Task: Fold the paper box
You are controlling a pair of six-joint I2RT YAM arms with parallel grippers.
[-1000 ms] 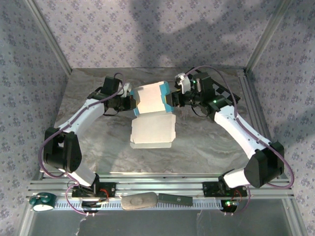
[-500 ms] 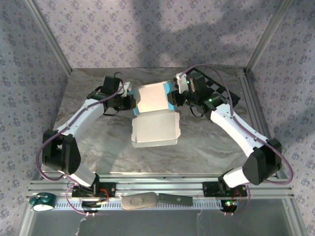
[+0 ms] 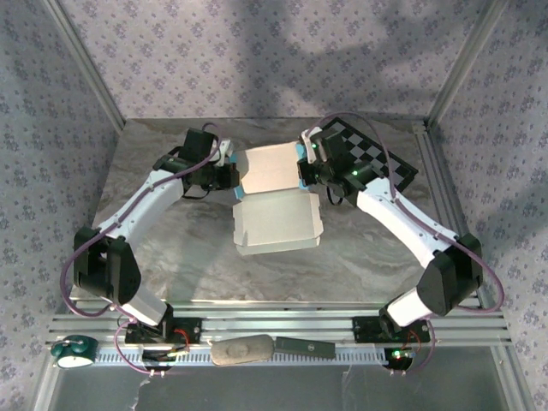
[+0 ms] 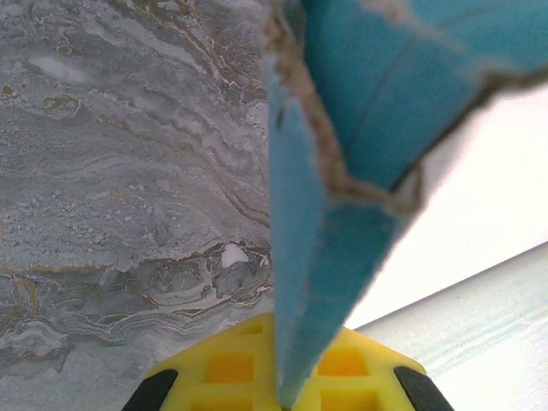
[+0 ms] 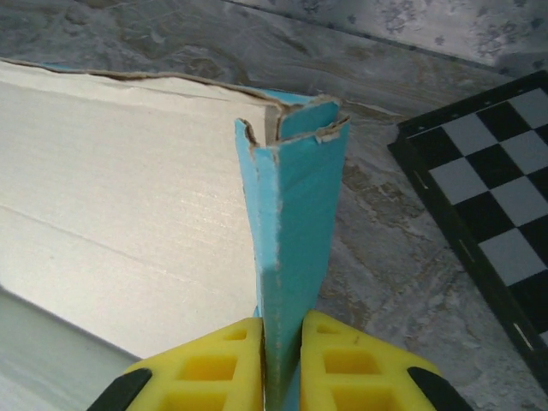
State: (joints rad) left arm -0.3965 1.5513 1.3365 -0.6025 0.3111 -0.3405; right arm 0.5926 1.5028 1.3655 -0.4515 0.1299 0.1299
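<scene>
If tugged unevenly, could tear or skew the thin flaps: clenched on the left turquoise flap with the left gripper (image 3: 229, 175), on the right one with the right gripper (image 3: 301, 175). Holds the paper box (image 3: 274, 201) over the middle of the table (image 3: 171, 257) between both, white face up, long axis seemingly left to right, loose front panel pointing at the near edge.

Left arm (image 3: 141, 201) and right arm (image 3: 402, 223), white link shells, black joint housings, purple cables (image 3: 499, 289) looped alongside, right gripper (image 5: 282, 327) fingers yellow with square grid recesses
</scene>
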